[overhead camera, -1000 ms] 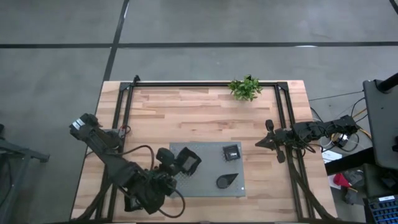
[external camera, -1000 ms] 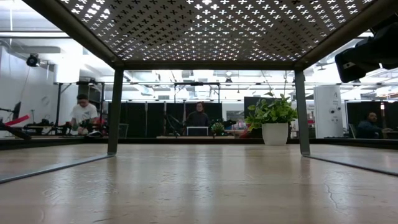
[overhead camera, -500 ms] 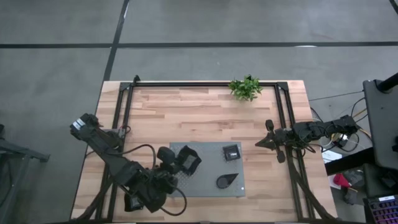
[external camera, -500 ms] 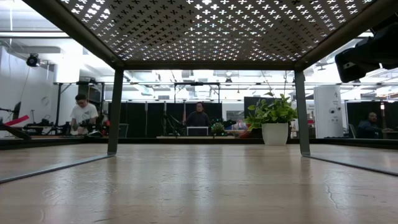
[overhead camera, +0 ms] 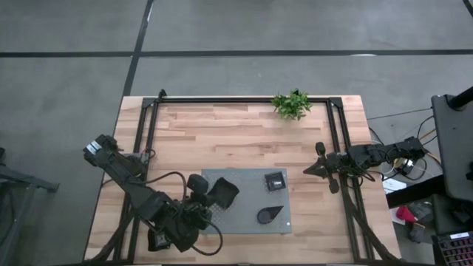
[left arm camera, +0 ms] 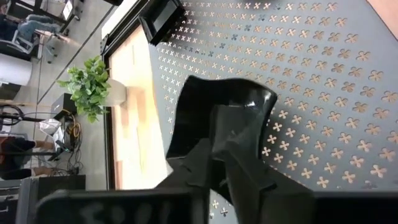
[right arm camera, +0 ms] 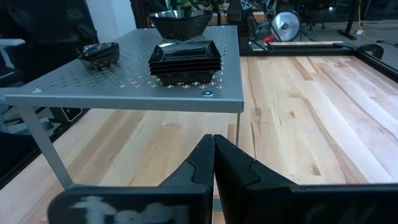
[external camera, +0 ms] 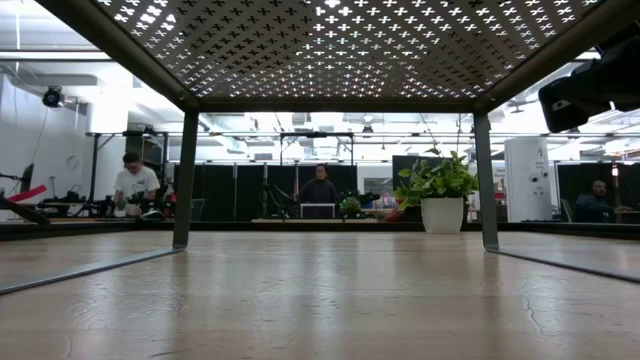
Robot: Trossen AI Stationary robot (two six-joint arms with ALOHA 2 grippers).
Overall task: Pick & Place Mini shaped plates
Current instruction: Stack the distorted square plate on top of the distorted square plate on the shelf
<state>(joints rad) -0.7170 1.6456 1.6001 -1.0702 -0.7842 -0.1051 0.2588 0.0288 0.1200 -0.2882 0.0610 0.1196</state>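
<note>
1. Left gripper (overhead camera: pixel 209 193) is low in the high view, left of centre, at the left end of the grey dotted stand (overhead camera: pixel 247 222).
2. In the left wrist view its fingers (left arm camera: pixel 239 162) sit on a big black plate (left arm camera: pixel 217 124), one finger on each side of the rim. Jaws look narrow w/ the rim between them. Can't tell if they still pinch it or are just letting go.
3. That big plate (overhead camera: pixel 223 191) is on the stand's left part, touching it, a bit tilted.
4. A stack of small square plates (overhead camera: pixel 275 180) sits in the stand's upper right part. The right wrist view shows the stack (right arm camera: pixel 186 59) near the stand's edge.
5. A leaf-shaped plate (overhead camera: pixel 269 214) lies in the stand's lower right part, apart from the stack.
6. Right gripper (overhead camera: pixel 310 170) waits at centre right of the high view, just off the stand's right edge, over bare wood table (overhead camera: pixel 222 140). Its jaws are pressed together, holding nothing.
7. A green plant (overhead camera: pixel 290 104) stands at the table's top edge, right of centre, well apart from the plates.
8. Low view: ppl (external camera: pixel 131 184) far back in the room.
</note>
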